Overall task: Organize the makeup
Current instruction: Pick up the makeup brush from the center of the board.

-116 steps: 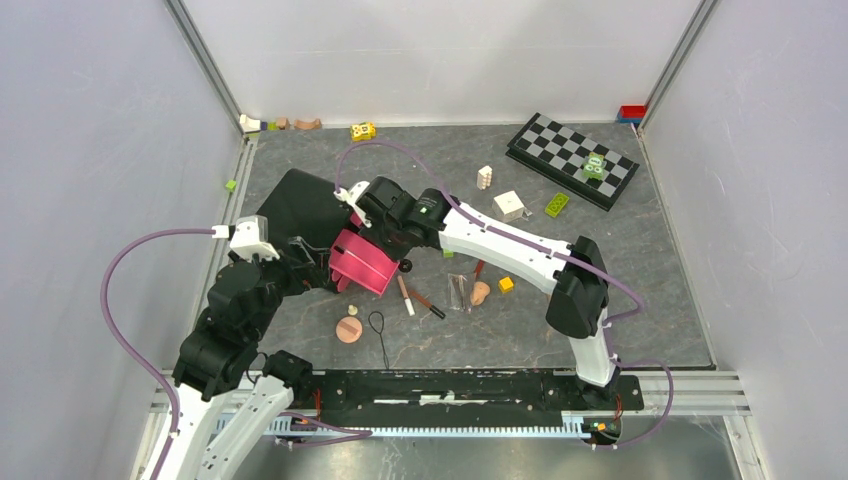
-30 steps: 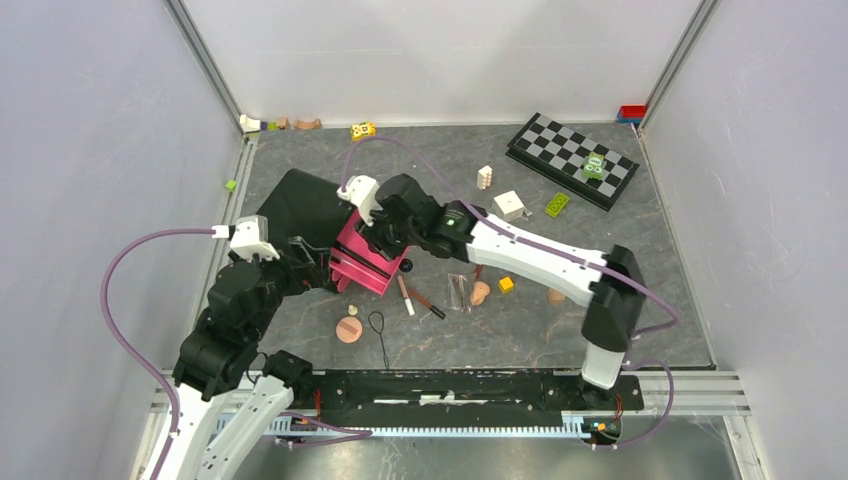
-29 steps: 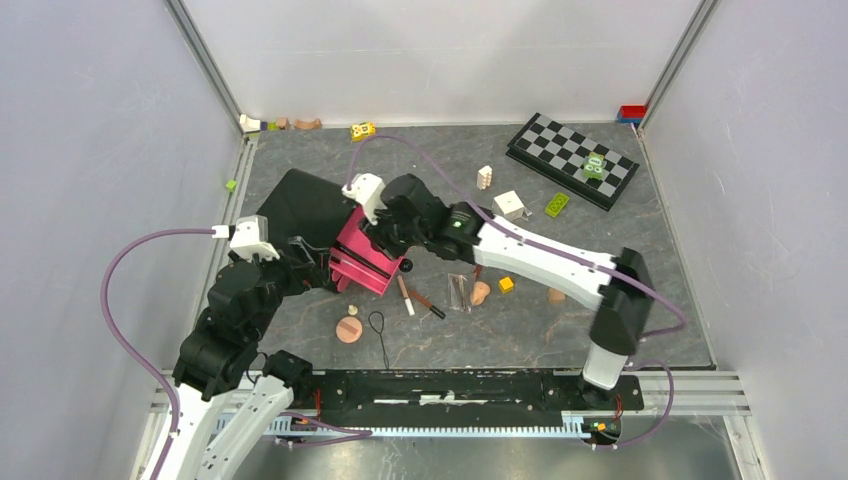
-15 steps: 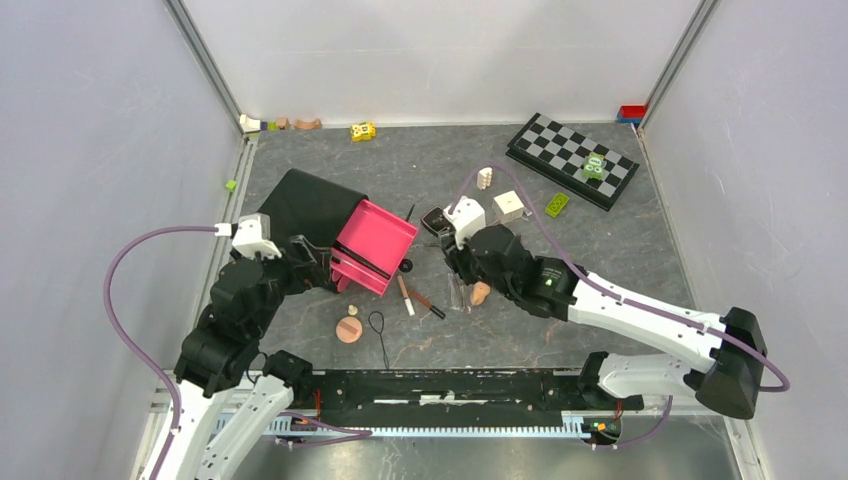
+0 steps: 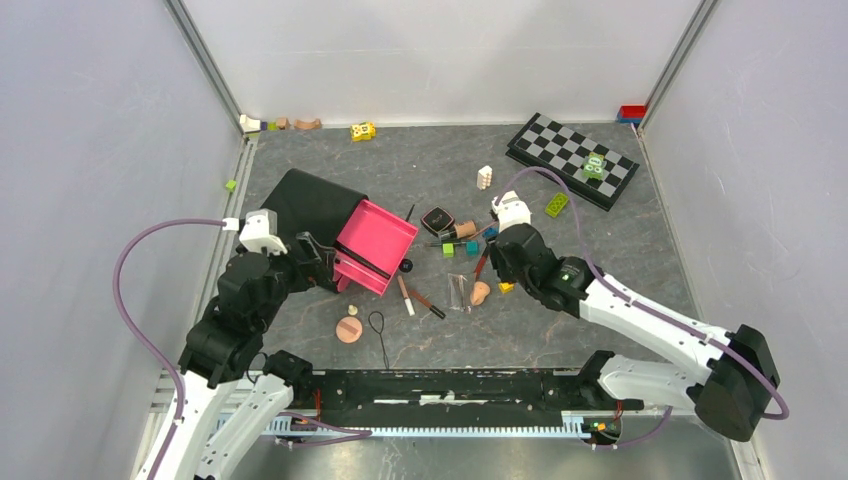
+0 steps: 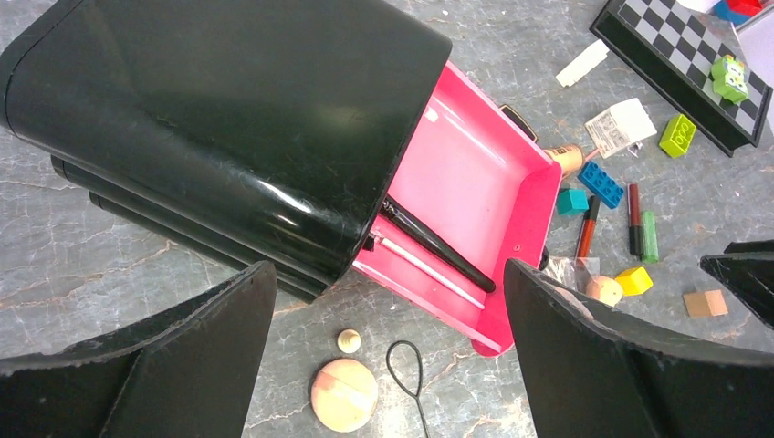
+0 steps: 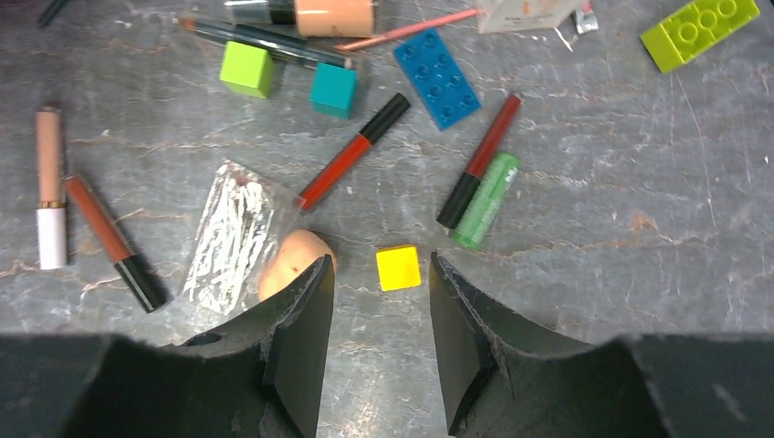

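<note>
**Grey marbled table, most makeup outside the case**

Grey marbled table (image 5: 650, 230) carried a black case (image 5: 300, 205) with its pink drawer (image 6: 475, 173) standing open. Left gripper (image 6: 388, 267) hovered above the case, fingers wide apart and holding nothing. Right gripper (image 7: 381, 265) hung low over the table, fingers partly apart and empty, with a yellow block (image 7: 398, 267) seen between them. One black brush (image 6: 434, 245) and a thin white stick (image 6: 429, 272) lay in the drawer. Red tube (image 7: 351, 151), brown tube (image 7: 479, 160), green tube (image 7: 486, 201) and peach sponge (image 7: 287, 265) lay on the table near the right gripper. Round puff (image 6: 344, 394) lay before the drawer.
</note>
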Robot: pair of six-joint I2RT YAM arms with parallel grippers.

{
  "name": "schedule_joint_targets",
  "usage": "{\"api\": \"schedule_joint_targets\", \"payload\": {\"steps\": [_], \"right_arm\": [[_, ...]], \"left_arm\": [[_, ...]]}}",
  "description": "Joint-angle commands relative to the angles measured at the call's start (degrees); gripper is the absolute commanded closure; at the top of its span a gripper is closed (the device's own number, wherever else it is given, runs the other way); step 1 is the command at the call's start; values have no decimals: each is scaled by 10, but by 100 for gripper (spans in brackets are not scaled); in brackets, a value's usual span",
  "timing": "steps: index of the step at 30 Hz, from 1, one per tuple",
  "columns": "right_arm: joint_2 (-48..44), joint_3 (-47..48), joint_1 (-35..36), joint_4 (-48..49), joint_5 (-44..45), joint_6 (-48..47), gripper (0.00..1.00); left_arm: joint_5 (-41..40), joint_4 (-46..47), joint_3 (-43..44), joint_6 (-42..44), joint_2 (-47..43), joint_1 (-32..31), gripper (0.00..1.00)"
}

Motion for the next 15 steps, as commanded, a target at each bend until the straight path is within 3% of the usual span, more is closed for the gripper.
{"api": "schedule_joint_targets", "payload": {"steps": [1,9,15], "right_arm": [[13,-2,-30,-13,-25,17,51],[68,8,-108,14,-88,26,52],[126,55,-137,17,-81,27,52]], "left_arm": [[13,19,1,-11,3,3,0],[27,26,-2,-10,4,3,0],[35,26,-1,-9,8,3,0]]}}
